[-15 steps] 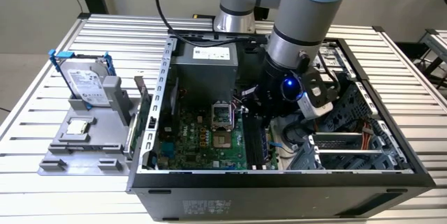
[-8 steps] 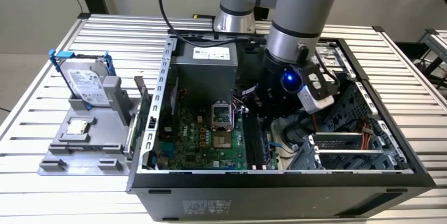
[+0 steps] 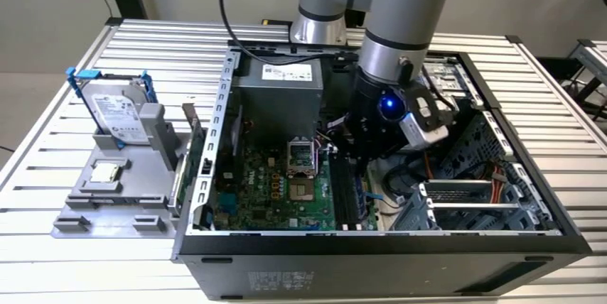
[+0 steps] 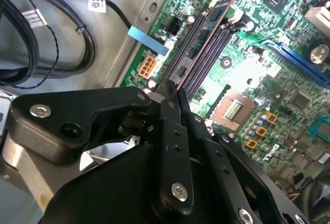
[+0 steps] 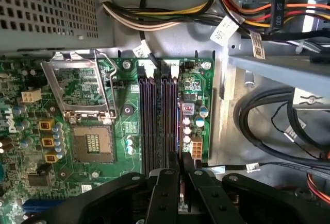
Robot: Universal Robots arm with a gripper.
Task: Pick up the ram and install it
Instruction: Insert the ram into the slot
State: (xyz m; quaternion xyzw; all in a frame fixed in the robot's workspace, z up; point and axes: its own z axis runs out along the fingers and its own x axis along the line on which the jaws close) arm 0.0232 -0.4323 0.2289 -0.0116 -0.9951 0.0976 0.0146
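Black gripper fingers (image 4: 172,126) closed on what we see as the thin dark ram stick (image 4: 206,33), edge-on over the long black memory slots (image 5: 157,121), green motherboard (image 3: 275,183) inside the open black computer case (image 3: 379,265).

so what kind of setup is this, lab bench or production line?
Looks more like a lab test bench for PC assembly, though that is a guess. An open desktop case lies on a slatted aluminium table, and a grey fixture beside it holds a hard drive and a processor chip.
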